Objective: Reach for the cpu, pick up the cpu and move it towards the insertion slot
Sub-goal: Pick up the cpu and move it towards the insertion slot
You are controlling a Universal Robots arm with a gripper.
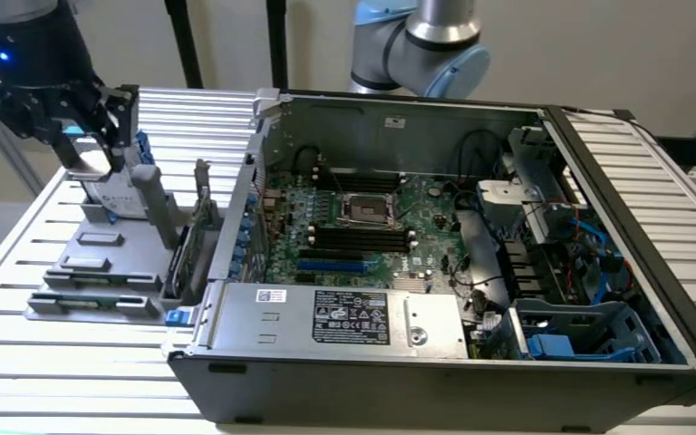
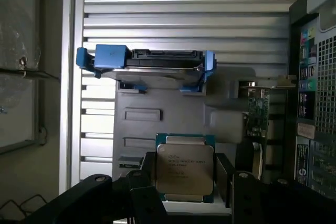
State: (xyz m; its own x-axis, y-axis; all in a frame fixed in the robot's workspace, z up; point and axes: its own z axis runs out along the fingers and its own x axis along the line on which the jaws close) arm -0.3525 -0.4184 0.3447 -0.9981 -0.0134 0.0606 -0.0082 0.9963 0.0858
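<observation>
The cpu (image 2: 184, 168), a flat square chip with a silver-grey printed top, sits squarely between my gripper's (image 2: 185, 182) two dark fingers (image 2: 144, 179), which touch its opposite edges. In the exterior view my gripper (image 1: 88, 168) hangs at the far left, just above the grey parts holder (image 1: 94, 272), with the cpu (image 1: 83, 150) in its jaws. The insertion slot (image 1: 370, 208), a silvery square frame round a dark centre, lies on the motherboard inside the open computer case (image 1: 445, 353), well off toward the exterior view's right of my gripper.
A silver hard drive with blue rails (image 2: 149, 61) stands in the grey holder (image 2: 220, 108) close to my gripper. An expansion card (image 2: 257, 114) stands upright by the case wall. Black and blue memory slots (image 1: 354, 240) flank the socket. A slatted metal table (image 1: 203, 109) carries everything.
</observation>
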